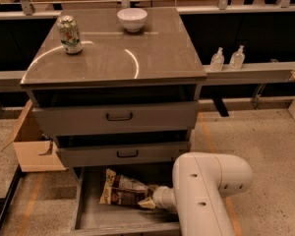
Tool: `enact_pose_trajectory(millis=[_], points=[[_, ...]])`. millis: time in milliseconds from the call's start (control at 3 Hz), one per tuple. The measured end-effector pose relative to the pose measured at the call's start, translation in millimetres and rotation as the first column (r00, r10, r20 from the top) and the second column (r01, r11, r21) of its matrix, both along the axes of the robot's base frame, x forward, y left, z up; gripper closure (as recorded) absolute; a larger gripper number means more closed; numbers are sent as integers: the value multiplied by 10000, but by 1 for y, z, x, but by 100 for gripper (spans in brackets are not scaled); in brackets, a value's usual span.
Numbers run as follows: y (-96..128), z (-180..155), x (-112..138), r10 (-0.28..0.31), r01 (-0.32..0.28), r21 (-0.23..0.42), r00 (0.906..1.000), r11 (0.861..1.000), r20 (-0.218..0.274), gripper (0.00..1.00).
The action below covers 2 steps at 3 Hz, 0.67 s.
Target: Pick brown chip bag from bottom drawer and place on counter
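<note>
The brown chip bag (123, 191) lies flat on the grey floor of the open bottom drawer (101, 216), towards the back. My gripper (148, 202) reaches down into the drawer from the right, at the bag's right end. The bulky white arm (206, 191) hides the drawer's right part and the gripper's wrist. The glossy grey-brown counter (152, 53) tops the cabinet above.
A green-and-white can (69, 34) and a white bowl (132, 19) stand on the counter's back part. Two grey drawer fronts (119, 117) overhang the open drawer. A cardboard box (32, 151) sits on the floor at left. Two small bottles (226, 58) stand on a ledge at right.
</note>
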<state>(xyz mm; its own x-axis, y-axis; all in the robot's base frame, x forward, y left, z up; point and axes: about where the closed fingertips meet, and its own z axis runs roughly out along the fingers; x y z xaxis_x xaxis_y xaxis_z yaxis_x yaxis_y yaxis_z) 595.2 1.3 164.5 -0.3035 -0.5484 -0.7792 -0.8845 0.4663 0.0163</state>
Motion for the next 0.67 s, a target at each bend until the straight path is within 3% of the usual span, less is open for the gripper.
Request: enact_pose_trajectory(millis=[333,667], points=[[7,-3,-1,97,-96,83,9999,9999,-45,71],[8,-4,-3,122,-121,89,9999,9999,-60,93]])
